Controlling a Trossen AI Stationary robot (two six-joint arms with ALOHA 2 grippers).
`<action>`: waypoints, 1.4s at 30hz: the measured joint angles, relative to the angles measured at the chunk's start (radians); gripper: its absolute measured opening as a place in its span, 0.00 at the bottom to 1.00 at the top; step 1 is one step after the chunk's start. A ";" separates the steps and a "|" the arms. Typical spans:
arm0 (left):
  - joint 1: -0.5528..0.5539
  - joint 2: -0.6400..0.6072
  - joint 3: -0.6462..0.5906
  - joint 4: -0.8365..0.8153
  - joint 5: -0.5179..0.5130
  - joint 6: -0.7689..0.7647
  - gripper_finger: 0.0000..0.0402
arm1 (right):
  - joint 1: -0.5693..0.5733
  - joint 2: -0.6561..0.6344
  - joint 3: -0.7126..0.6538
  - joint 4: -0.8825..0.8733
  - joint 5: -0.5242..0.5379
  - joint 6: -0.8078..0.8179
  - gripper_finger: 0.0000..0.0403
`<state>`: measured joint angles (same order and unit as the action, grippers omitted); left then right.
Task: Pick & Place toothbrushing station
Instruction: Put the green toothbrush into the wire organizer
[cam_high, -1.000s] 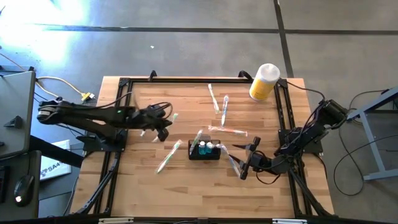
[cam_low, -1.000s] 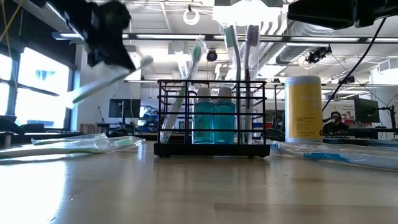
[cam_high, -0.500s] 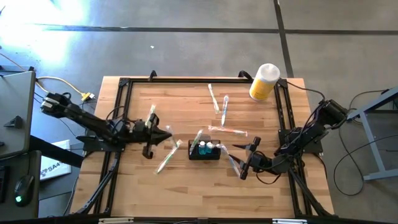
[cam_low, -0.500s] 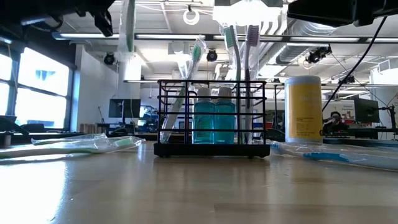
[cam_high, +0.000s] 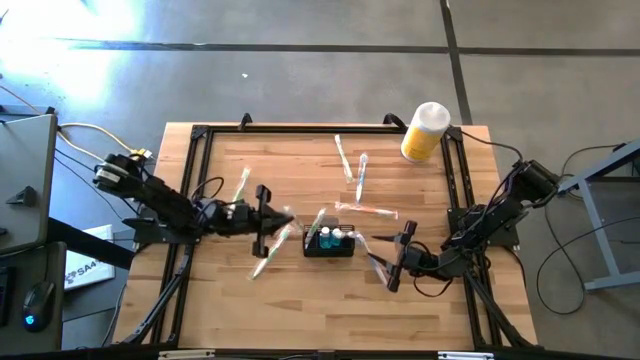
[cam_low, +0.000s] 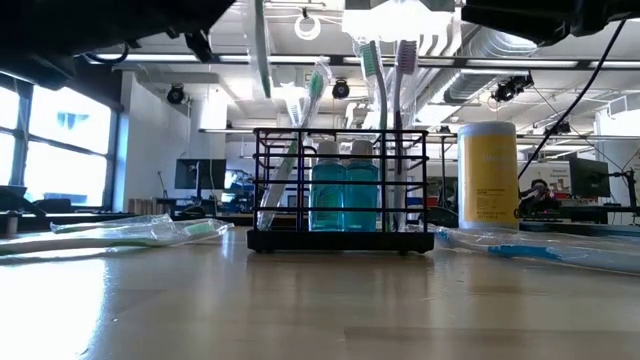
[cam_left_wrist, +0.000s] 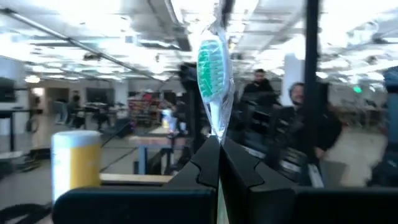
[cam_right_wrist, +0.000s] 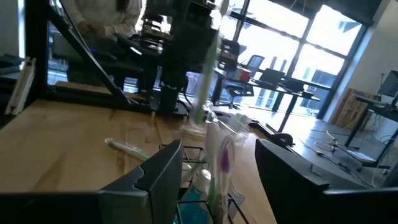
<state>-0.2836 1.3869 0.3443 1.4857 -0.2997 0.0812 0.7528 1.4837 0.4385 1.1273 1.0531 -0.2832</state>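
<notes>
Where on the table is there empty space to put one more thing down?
The near strip of the table, in front of the caddy, is bare wood. So is the far left corner, behind the left gripper. The middle is crowded: wrapped toothbrushes lie between the caddy and the yellow bottle.

Seen from above, the left gripper (cam_high: 270, 218) sits just left of the black wire-mesh caddy (cam_high: 329, 242) at the wooden table's (cam_high: 300, 300) middle, the right gripper (cam_high: 398, 258) lies just right of it, wrapped toothbrushes (cam_high: 350, 175) lie scattered behind, and a yellow cylinder (cam_high: 424, 132) stands at the far right corner.
</notes>
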 joint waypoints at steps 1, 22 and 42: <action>0.016 0.000 0.000 -0.001 -0.005 -0.024 0.00 | -0.001 0.000 0.000 0.005 -0.009 0.000 0.48; 0.113 0.228 0.023 0.078 0.049 -0.225 0.00 | -0.034 0.000 0.000 0.004 -0.021 -0.029 0.48; 0.113 0.354 0.019 0.080 0.055 -0.247 0.00 | -0.035 0.000 0.000 -0.004 -0.039 -0.028 0.48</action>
<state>-0.1707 1.7411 0.3630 1.5658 -0.2444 -0.1658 0.7181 1.4837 0.4385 1.1234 1.0138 -0.3117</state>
